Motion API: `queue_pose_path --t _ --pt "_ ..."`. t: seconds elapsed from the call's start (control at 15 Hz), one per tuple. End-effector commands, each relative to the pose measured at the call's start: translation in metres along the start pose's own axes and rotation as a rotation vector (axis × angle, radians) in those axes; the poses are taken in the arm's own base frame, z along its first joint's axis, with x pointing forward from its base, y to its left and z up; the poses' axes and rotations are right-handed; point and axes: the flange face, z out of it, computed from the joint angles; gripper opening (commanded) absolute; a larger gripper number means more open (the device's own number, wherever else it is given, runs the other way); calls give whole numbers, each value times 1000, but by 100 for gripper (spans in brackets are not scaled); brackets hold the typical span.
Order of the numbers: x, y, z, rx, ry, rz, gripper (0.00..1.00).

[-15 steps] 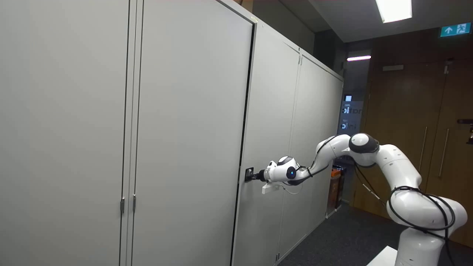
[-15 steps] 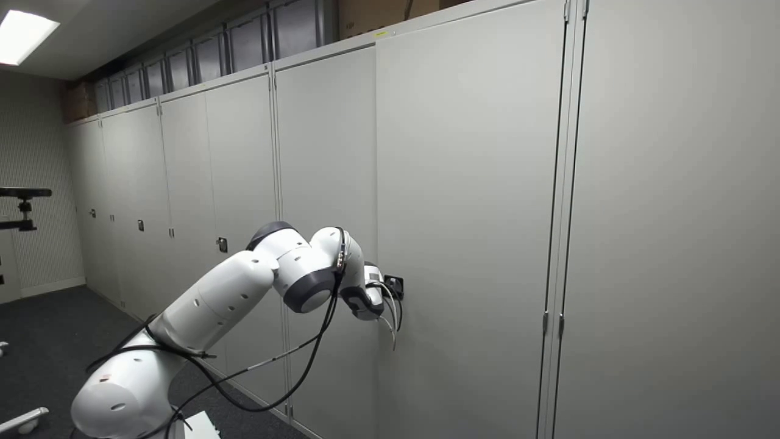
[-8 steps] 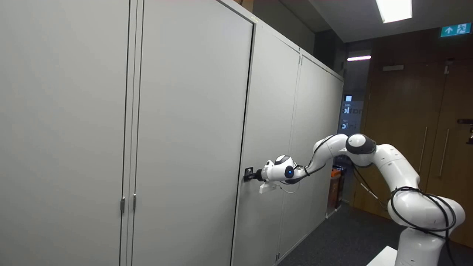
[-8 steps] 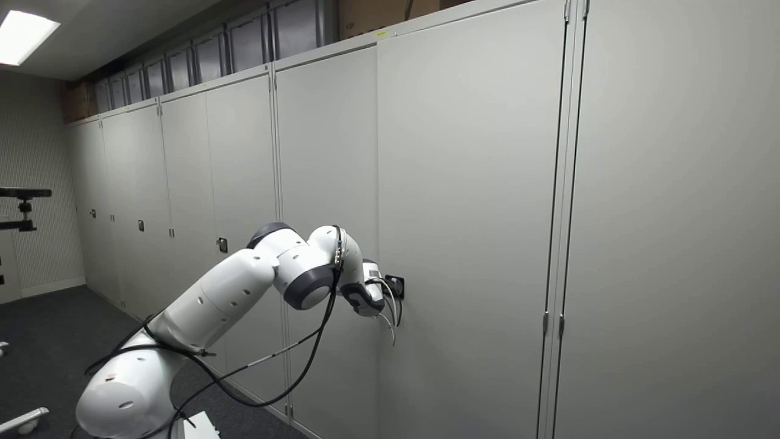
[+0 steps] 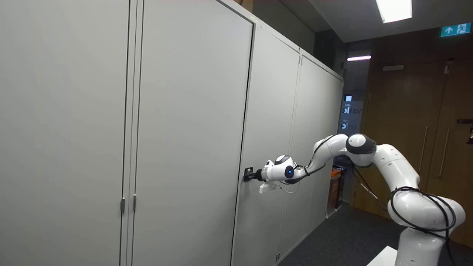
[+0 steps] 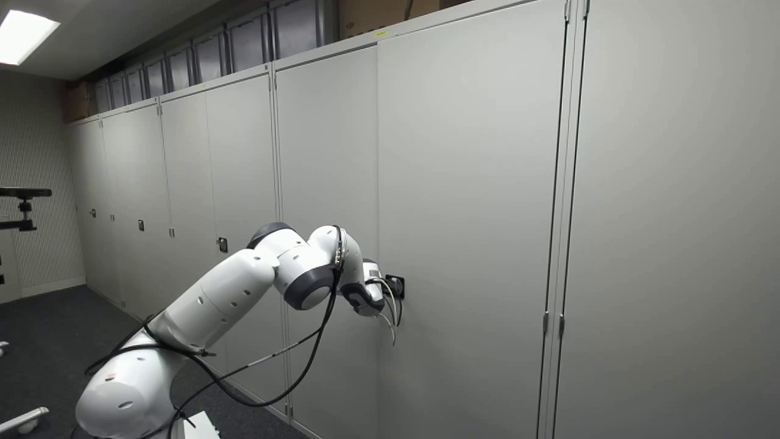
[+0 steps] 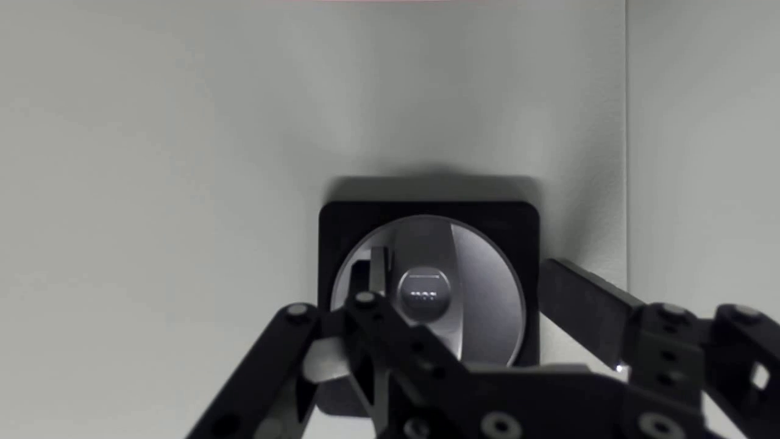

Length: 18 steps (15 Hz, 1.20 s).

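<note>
1. Wrist view: frame-left of the claw (image 7: 460, 271), grey cabinet door (image 7: 152, 152).
2. Between the claw's spread fingers (image 7: 585, 314), a round latch's (image 7: 490, 292) raised metal grip (image 7: 426, 250); whether either finger touches is unclear.
3. Frame-right of the claw, vertical seam (image 7: 626, 134).

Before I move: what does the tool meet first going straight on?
Likely the round latch on the cabinet door: in the wrist view one finger of the tool overlaps it. Any gap is hard to judge.
</note>
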Motion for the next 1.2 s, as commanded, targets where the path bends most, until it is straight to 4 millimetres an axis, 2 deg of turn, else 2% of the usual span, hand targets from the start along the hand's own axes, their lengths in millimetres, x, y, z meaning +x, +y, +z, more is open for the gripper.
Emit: queue_pose_path --t 0.0,0.07,0.2,0.6,0.93,1.13 --pt "27 10 -6 -11 39 -9 65" --pt "27 10 -8 -8 36 -12 85" --pt "27 10 -11 -3 35 -11 99" --pt "42 14 -20 6 50 -3 100" --pt "28 18 -30 17 18 14 92" --pt "20 22 -38 26 -4 20 99"
